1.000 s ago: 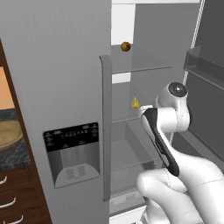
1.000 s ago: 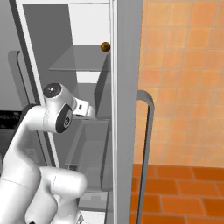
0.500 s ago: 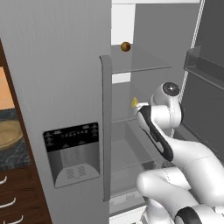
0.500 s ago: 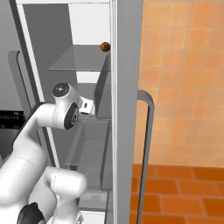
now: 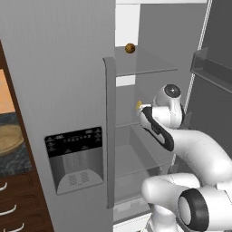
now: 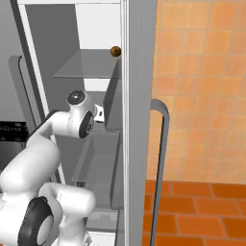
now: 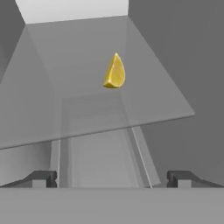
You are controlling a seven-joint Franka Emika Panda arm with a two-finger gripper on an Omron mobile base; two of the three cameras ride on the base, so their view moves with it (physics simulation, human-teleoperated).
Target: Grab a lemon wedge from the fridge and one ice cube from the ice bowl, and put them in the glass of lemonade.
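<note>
- Lemon wedge (image 7: 115,72) sits on a glass shelf (image 7: 144,103) inside the fridge (image 5: 59,81), roughly midway between the shelf's front edge and the back wall, slightly toward the right side as the hand camera frames it. It stands point-up on the shelf.
- In the left base view the lemon wedge shows as a small yellow tip just beside the arm's wrist, on the middle shelf level.
- Fridge: right door swung open; left door with the black dispenser panel (image 5: 74,142) closed. A small brown ball (image 5: 130,48) rests toward the back of the upper shelf; not a task item.
- Gripper (image 7: 111,178): fingers spread wide apart, nothing between them. Both tips sit short of the shelf's front edge, with the wedge well ahead and roughly centred between them.
- Step in hand, as judged: approach to the wedge, first pick of the task. Ice cube and drop into the glass not yet done.
- Next move calls for: advance straight over the shelf's front edge while staying clear of the glass, bring the tips to either side of the wedge, then close.
- Risk, as judged: the wedge is tiny and could be pushed toward the back wall instead of being caught.
- A tan bowl rim (image 5: 9,140) is visible at the left edge on the dark counter.
</note>
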